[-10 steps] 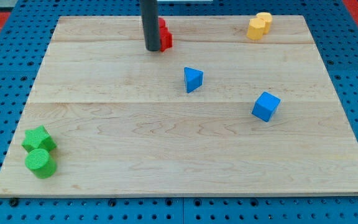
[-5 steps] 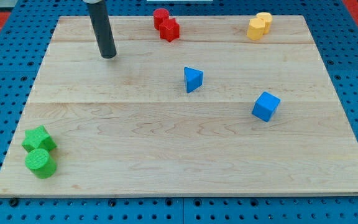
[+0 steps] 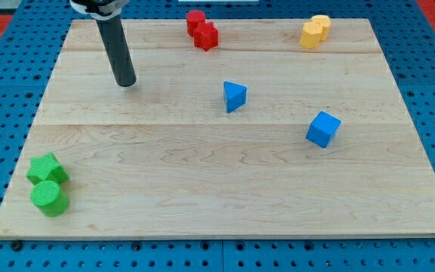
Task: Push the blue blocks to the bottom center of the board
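Observation:
A blue triangular block lies just above the middle of the wooden board. A blue cube lies to its lower right, on the board's right half. My tip rests on the board's upper left, well to the left of the blue triangular block and touching no block. The dark rod rises from it to the view's top edge.
Two red blocks sit together at the top centre. Two yellow blocks sit at the top right. A green star-shaped block and a green cylinder sit at the bottom left corner.
My tip has moved from beside the red blocks leftward across the top of the board, then a little downward. The red blocks have moved a little toward the board's top edge; no other block has moved.

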`<state>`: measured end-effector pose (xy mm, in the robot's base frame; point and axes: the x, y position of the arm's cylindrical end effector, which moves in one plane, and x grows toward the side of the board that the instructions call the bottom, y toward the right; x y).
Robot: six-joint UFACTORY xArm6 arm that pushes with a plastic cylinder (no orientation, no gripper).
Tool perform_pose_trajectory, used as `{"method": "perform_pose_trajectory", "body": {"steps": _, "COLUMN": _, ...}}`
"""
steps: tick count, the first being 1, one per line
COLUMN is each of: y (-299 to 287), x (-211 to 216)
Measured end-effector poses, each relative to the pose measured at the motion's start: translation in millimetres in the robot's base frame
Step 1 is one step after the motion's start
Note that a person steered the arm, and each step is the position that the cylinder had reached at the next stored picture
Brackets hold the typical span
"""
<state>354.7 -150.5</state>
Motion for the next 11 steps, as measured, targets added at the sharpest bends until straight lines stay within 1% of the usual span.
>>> {"method": "perform_pose_trajectory", "body": {"steps": 2, "y": 19.5, "x": 0.9}}
{"method": "perform_pose_trajectory", "body": {"steps": 4, "y": 46.7, "x": 18.1}}
{"method": "perform_pose_trajectory", "body": {"steps": 5, "y": 62.5, "x": 27.8}}
{"method": "perform_pose_trajectory", "body": {"steps": 6, "y": 84.6, "x": 52.1}}
{"method": "perform_pose_trajectory", "body": {"steps": 7, "y": 166.8, "x": 87.9}}
{"method": "perform_pose_trajectory", "body": {"steps": 8, "y": 226.3, "x": 80.5}}
{"method": "perform_pose_trajectory", "body": {"steps": 9, "y": 225.9, "x": 19.4}}
{"method": "perform_pose_trajectory", "body": {"steps": 10, "y": 206.1, "x": 5.8}}
{"method": "perform_pose_trajectory", "body": {"steps": 11, "y": 162.9, "x": 39.2}}
